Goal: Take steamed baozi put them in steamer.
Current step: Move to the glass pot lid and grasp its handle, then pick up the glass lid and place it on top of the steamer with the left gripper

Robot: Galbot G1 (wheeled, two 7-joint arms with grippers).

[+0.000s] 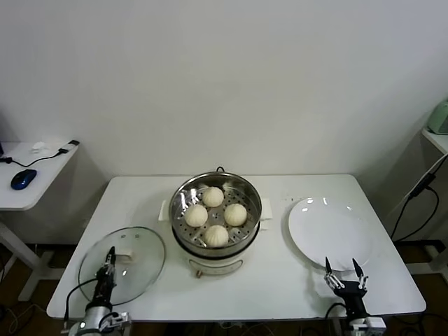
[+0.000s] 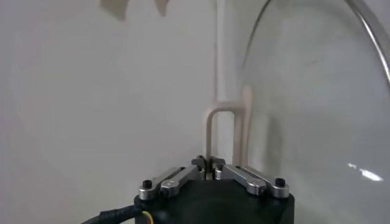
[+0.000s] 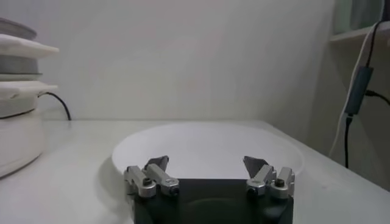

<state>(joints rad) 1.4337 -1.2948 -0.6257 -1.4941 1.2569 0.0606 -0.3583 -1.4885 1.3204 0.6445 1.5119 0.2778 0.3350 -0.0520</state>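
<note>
All four baozi (image 1: 215, 215) sit inside the steamer (image 1: 246, 227) at table (image 1: 280, 287) centre, plate (image 1: 329, 234) bare just right. Left gripper (image 1: 109, 260), fingers together, hangs at the lid's (image 1: 140, 262) handle; right gripper (image 1: 344, 269), fingers apart, sits at the plate's near edge.

The steamer (image 1: 216, 218) top is left open; the lid (image 1: 122, 264) at 8 o'clock and the plate (image 1: 329, 234) at 4 o'clock flank it.
</note>
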